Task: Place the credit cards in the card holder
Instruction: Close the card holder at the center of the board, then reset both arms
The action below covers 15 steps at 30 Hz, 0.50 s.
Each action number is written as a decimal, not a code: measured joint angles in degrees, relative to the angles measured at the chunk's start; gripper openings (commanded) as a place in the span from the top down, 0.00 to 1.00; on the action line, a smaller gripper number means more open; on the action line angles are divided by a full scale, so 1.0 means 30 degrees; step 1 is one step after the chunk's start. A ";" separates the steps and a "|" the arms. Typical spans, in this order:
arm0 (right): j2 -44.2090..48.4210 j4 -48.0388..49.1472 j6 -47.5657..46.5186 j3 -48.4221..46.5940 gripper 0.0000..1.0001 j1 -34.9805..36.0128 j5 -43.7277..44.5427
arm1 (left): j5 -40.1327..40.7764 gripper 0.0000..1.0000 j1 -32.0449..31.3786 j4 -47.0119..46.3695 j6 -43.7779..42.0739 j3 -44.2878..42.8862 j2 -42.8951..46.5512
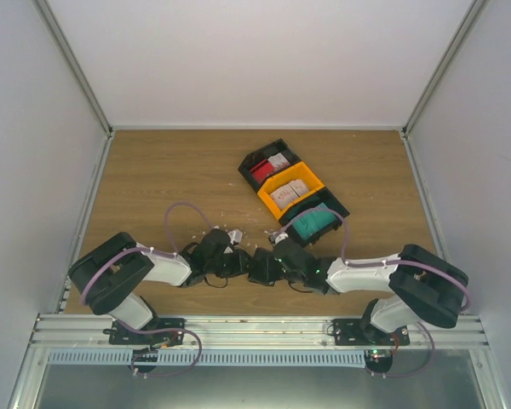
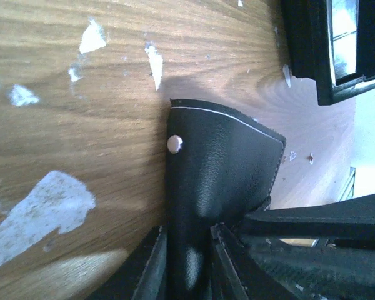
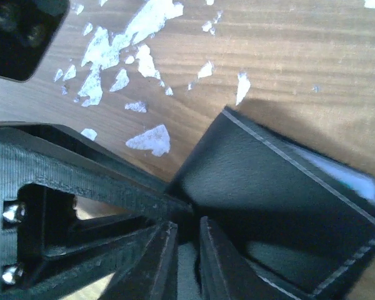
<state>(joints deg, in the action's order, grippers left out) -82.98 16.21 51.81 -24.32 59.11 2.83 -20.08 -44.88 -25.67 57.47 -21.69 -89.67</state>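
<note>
While low, left gripper (image 2: 187,253) on wallet (image 2: 228,156)

Lighting the top view evenly and softly from above, leaving only faint shadows on the wooden table (image 1: 153,179). Blurring the nearest parts in both wrist views, glinting dully off the black card holder (image 2: 225,169) and throwing its dark shadow alongside.
</note>
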 measured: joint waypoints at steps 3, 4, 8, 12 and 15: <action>0.0386 -0.3308 -0.0714 -0.1683 0.65 -0.0525 -0.0641 | 0.0058 0.69 -0.0051 0.0364 -0.0073 -0.0306 0.0277; 0.0561 -0.4342 -0.0860 -0.2120 0.61 -0.0801 -0.0758 | 0.0168 0.67 -0.0073 0.0663 -0.0153 -0.0444 0.0386; 0.1421 -0.8670 -0.2244 -0.4524 0.43 -0.2222 -0.0517 | 0.1013 0.56 -0.0168 0.2827 -0.0627 -0.1202 0.1173; 0.3512 -1.1468 -0.3402 -0.6594 0.33 -0.3213 0.0641 | 0.2433 0.42 -0.0087 0.5901 -0.1355 -0.1676 0.2739; 0.5814 -1.3435 -0.3920 -0.7344 0.17 -0.3701 0.2091 | 0.3621 0.26 0.0087 0.8531 -0.2076 -0.2222 0.4561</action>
<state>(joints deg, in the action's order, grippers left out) -65.54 -24.10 40.05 -46.35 48.01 9.10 -9.21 -44.62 -0.08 51.24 -28.36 -75.99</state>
